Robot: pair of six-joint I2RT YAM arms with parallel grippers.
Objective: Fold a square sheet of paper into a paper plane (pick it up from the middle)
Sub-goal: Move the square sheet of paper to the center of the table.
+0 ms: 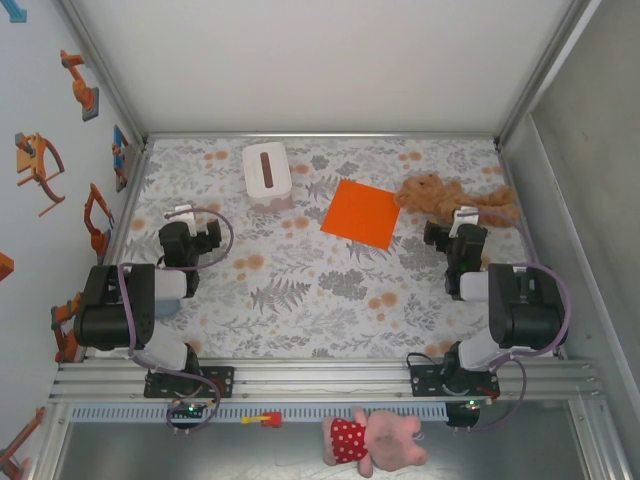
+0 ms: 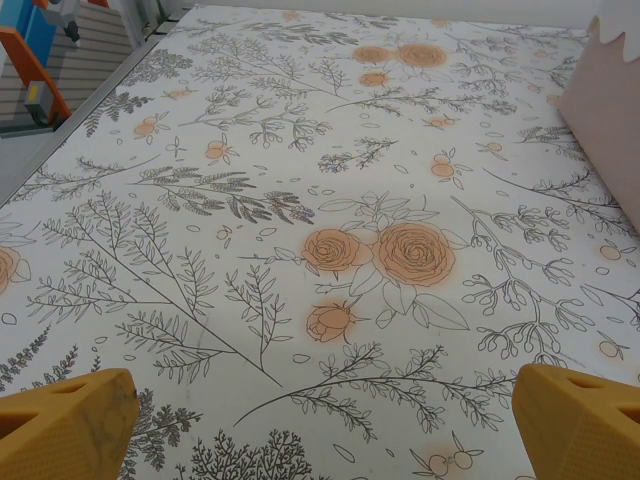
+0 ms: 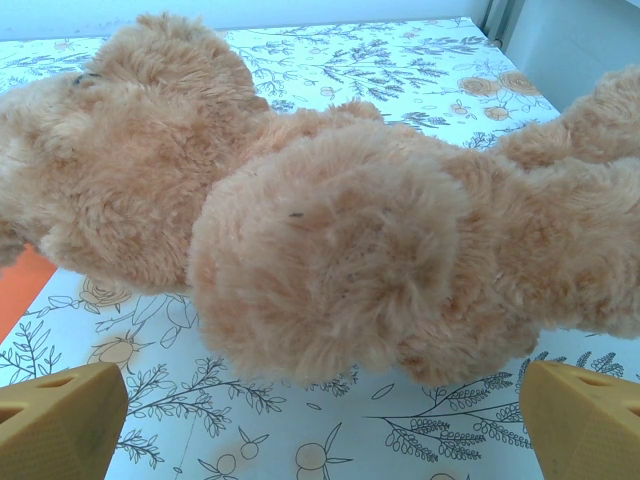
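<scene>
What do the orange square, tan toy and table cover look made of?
Orange square: likely thin matte paper, lying flat with crisp edges.
Tan toy: plush fabric, with a shaggy pile.
Table cover: probably printed cloth or vinyl, smooth, floral pattern.

Left arm: your left arm (image 1: 130, 305) is crouching folded over its base, wrist reaching forward.
Left gripper: your left gripper (image 1: 188, 218) is gaping wide, left fingertips (image 2: 65, 425) spread far apart, gripping nothing.
Right arm: your right arm (image 1: 520, 305) is crouching likewise, wrist reaching forward.
Right gripper: your right gripper (image 1: 462, 220) is gaping wide, right fingertips (image 3: 585, 420) spread far apart, gripping nothing.
</scene>
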